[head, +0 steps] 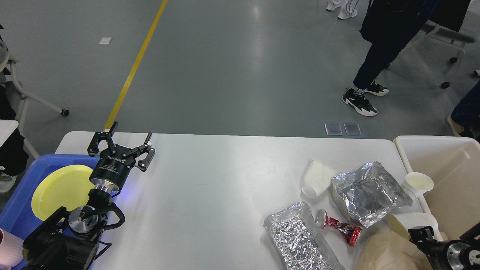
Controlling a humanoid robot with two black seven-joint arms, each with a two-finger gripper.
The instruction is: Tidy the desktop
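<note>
The white desktop (210,187) fills the lower half of the head view. At its right end lie two crumpled foil bags (369,193) (298,236), a crushed red can (339,227), a tipped white paper cup (317,178), an upright paper cup (418,183), another pale cup on its side (410,221) and a brown paper bag (386,251). My left gripper (131,132) stands open and empty over the desktop's far left corner. My right gripper (420,233) shows only as a small dark part at the bottom right, beside the brown bag, its fingers not distinguishable.
A blue tray (22,195) holding a yellow plate (62,189) sits at the left end, with a pink cup (7,249) at the lower left. A beige tub (446,168) stands at the right end. People's legs (375,60) and chairs are beyond the table.
</note>
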